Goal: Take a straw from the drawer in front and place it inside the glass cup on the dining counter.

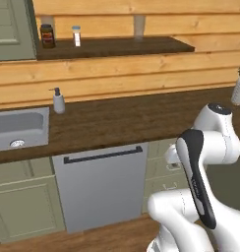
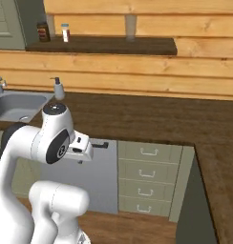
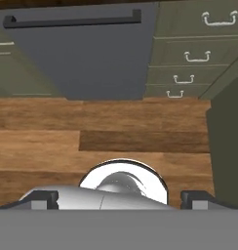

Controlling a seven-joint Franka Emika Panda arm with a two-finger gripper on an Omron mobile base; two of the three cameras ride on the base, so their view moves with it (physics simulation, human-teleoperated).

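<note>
**Arm folded low, jaws wide, facing shut drawers**

Nearest the cameras, the white arm [image 1: 200, 197] rose folded from the lower right of the left base view and from the lower left of the right base view. In the hand view the gripper [image 3: 119, 200] sat at the bottom edge, its two dark fingertips [image 3: 40, 200] far apart, spread wide and grasping nothing, over wood-plank floor [image 3: 116, 141].

Beyond the floor stood the grey panel [image 2: 101, 176] with its dark bar handle [image 3: 72, 21], at the upper left of the hand view. Just right of it was a stack of four sage-green drawers [image 2: 146, 178], all shut, each with a small loop handle. No straw could be made out.

Above them ran the dark-brown counter [image 2: 152, 119], turning toward the camera along the right edge of the right base view. A sink [image 1: 18, 129] lay in it at the left, with a soap dispenser [image 1: 58, 101] just to its right. At the far right edge of the left base view a whitish vessel [image 1: 238, 91] stood on the counter, cut off by the frame.

Farthest, at the top, a shelf [image 1: 117, 47] held a dark jar [image 1: 47, 35] and a small white bottle [image 1: 76, 36].
</note>
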